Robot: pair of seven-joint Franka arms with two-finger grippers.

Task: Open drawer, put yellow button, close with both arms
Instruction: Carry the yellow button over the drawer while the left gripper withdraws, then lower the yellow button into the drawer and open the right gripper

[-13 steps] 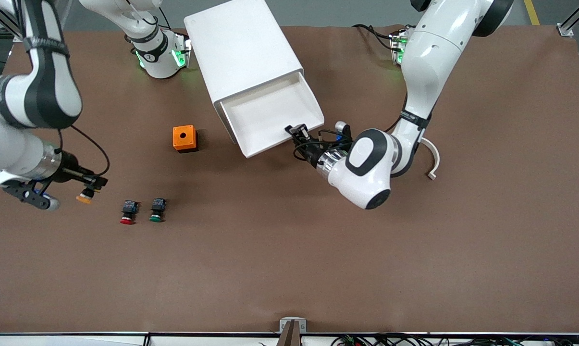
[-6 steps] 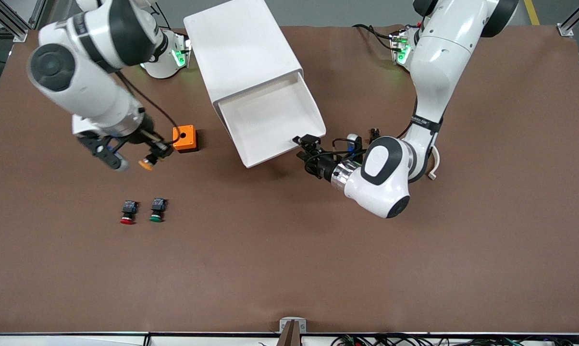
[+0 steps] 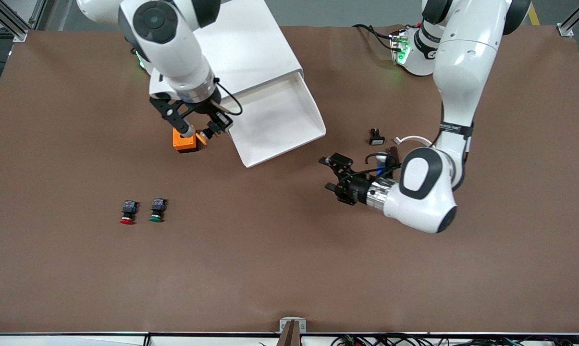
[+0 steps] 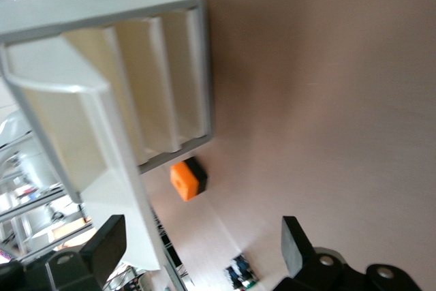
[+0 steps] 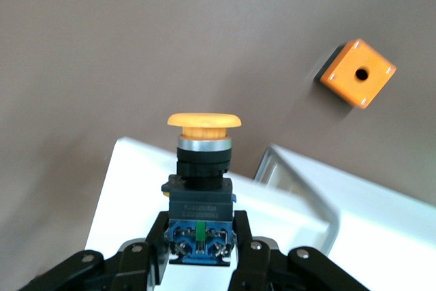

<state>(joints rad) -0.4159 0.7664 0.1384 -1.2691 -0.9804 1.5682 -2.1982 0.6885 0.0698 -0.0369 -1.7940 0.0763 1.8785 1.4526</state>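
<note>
The top drawer [image 3: 275, 117] stands pulled out of the white cabinet [image 3: 241, 43]. My right gripper [image 3: 213, 129] is shut on the yellow button [image 3: 201, 138] and holds it in the air over the drawer's edge beside the orange box [image 3: 184, 142]. In the right wrist view the fingers [image 5: 151, 244] clamp the button's [image 5: 203, 158] blue-black body, with the yellow cap pointing away and the white drawer rim [image 5: 129, 168] below. My left gripper [image 3: 328, 174] is open and empty, well up over bare table near the drawer's front. The left wrist view shows its gripper [image 4: 201, 247] open, and the drawer [image 4: 58, 110] sticking out above the three shut ones.
A red-capped button [image 3: 127, 212] and a green-capped button [image 3: 157, 210] lie together toward the right arm's end, nearer the front camera. A small black part [image 3: 376, 137] and a white hook [image 3: 409, 140] lie by the left arm. The orange box also shows in both wrist views [image 5: 358, 73] [image 4: 187, 178].
My right arm has swung the yellow button from the table's right-arm end up to the drawer's edge. My left gripper has drawn away from the drawer front, over the table. The drawer stays open.
</note>
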